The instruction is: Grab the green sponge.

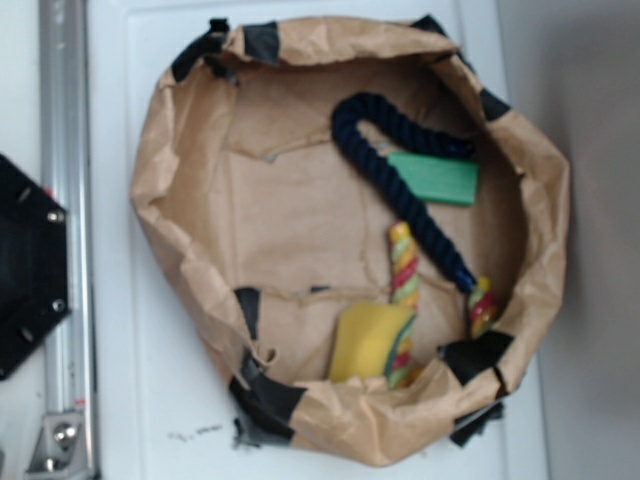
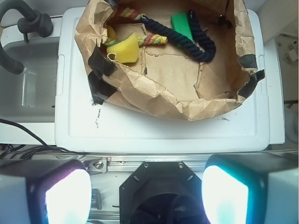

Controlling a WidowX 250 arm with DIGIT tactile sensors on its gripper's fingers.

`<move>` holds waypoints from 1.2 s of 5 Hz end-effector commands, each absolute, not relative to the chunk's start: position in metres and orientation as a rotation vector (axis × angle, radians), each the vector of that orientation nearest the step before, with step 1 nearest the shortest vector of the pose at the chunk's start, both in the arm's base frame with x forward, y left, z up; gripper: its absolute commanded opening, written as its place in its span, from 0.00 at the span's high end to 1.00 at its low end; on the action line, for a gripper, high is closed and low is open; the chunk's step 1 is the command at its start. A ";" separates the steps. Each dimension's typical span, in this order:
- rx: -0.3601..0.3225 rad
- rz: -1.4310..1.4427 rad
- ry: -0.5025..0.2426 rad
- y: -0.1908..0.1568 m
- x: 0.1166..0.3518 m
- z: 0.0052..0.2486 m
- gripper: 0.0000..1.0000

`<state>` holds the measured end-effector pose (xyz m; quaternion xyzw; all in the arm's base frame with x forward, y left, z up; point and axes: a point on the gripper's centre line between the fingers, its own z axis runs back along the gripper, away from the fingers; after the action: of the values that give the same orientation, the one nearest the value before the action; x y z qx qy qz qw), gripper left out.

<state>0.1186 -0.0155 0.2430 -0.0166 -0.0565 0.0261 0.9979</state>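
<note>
The green sponge (image 1: 435,178) lies flat inside a rolled-down brown paper bag (image 1: 160,170), on its right side, with a navy rope (image 1: 385,165) crossing its left end. In the wrist view the green sponge (image 2: 181,25) shows at the top, far beyond my gripper (image 2: 146,189). The gripper is open: its two lit fingers (image 2: 67,193) stand wide apart at the bottom corners with nothing between them, hanging above the black robot base (image 2: 161,196). No part of the gripper appears in the exterior view.
The bag (image 2: 154,88) also holds a yellow sponge (image 1: 368,340) and a striped rope toy (image 1: 404,265). It rests on a white lid (image 1: 130,380). A metal rail (image 1: 65,200) and the black base (image 1: 25,265) lie to the left.
</note>
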 end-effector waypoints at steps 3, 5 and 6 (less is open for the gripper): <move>-0.078 0.555 -0.142 0.006 0.216 0.203 0.00; -0.103 0.806 -0.177 0.021 0.260 0.179 0.00; -0.103 0.806 -0.177 0.021 0.260 0.179 0.00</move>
<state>0.2572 0.0054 0.1618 -0.0414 -0.0554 0.3768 0.9237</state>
